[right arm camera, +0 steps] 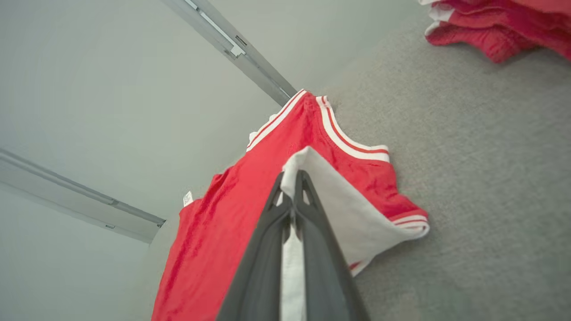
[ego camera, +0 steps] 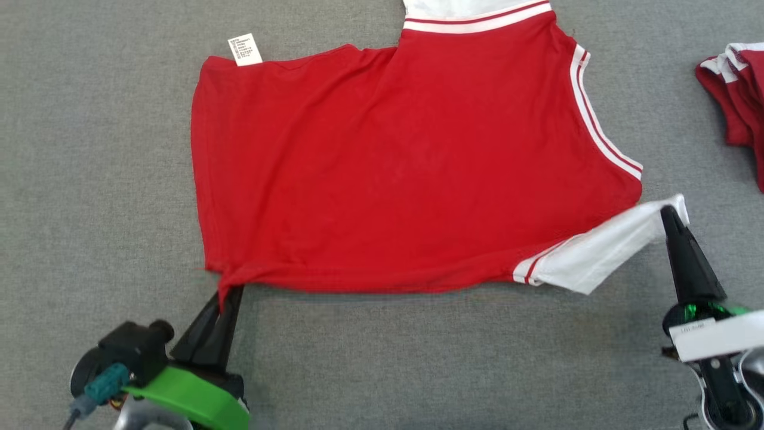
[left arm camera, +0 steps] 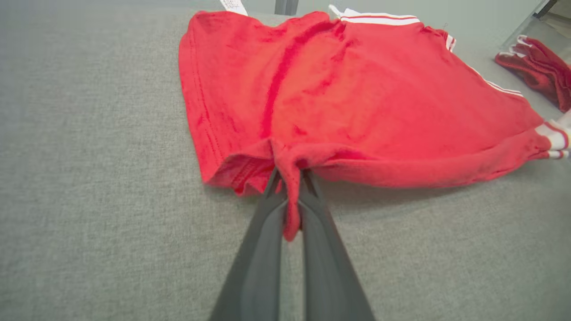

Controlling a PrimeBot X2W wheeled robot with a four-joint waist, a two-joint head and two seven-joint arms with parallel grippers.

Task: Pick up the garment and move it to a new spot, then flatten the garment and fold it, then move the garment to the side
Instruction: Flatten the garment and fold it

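Our left gripper (ego camera: pixel 231 291) is clamped on the near left corner of the garment (ego camera: pixel 406 173), red cloth bunched in its grip. Our right gripper (ego camera: pixel 669 212) pinches the white sleeve (ego camera: pixel 597 257) at the garment's near right corner. The garment lies spread on the table (ego camera: pixel 89 179), ahead of both grippers, its long axis running left to right between them. We judge the fold should carry that near edge away from us, both arms together. A red pile (ego camera: pixel 737 89) sits well right of the garment.
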